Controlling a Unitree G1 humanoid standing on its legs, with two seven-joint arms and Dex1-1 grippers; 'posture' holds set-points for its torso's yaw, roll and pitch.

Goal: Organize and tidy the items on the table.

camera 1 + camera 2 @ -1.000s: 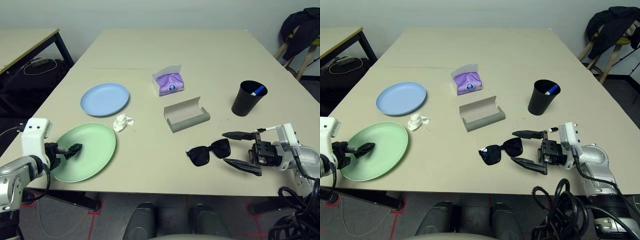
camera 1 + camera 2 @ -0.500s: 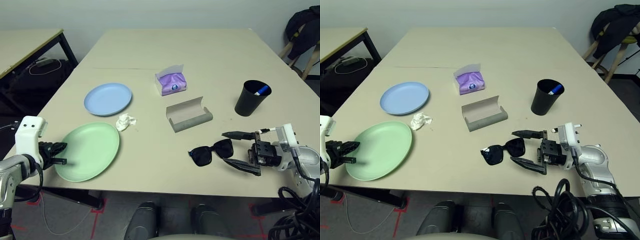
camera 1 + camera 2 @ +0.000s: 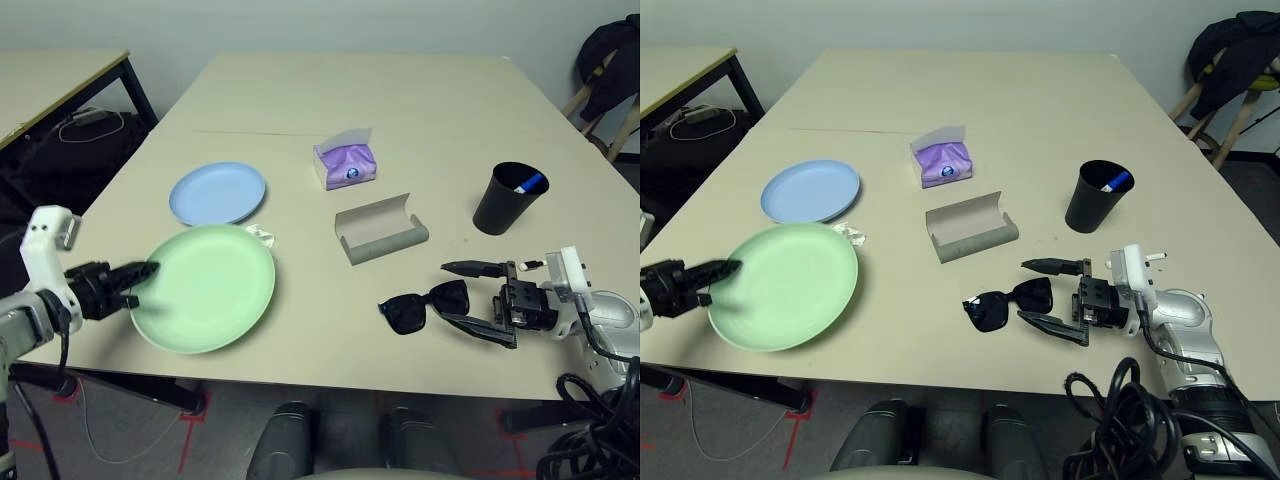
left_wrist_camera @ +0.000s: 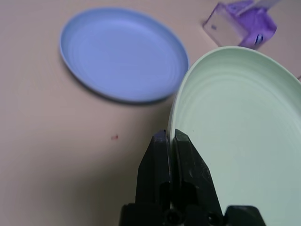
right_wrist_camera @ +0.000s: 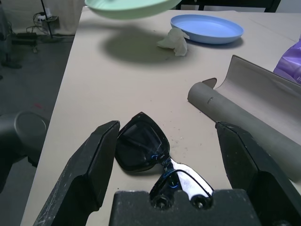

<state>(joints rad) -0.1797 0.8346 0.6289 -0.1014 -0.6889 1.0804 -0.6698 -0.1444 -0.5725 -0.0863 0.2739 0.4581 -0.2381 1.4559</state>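
Tidying looks barely begun, judging by how scattered the things lie on the table [image 3: 420,100]. Only the mint green plate [image 3: 208,286] is in hand: the left gripper [image 4: 168,141] is pinched tight on its near rim, fingers pressed together with the rim between them, and the right wrist view shows the plate held clear of the tabletop with its shadow beneath. Just past that plate's far edge, from the left gripper's side, sits the pale blue plate [image 3: 217,193], so stacking the green one on it seems the likely aim, though that is not yet done. The crumpled white tissue [image 5: 173,39] lies between the two plates, partly hidden under the raised green one in the head views. The right gripper [image 3: 478,298] stands wide open, level, with the black sunglasses [image 3: 424,304] lying just in front of its fingertips and not touched as far as I can tell. Beyond the sunglasses is the grey glasses case [image 3: 379,230], lying open and unfilled; further off are the purple tissue pack [image 3: 346,166] and the black cup [image 3: 508,198], which has a blue-capped marker [image 3: 528,183] standing in it.
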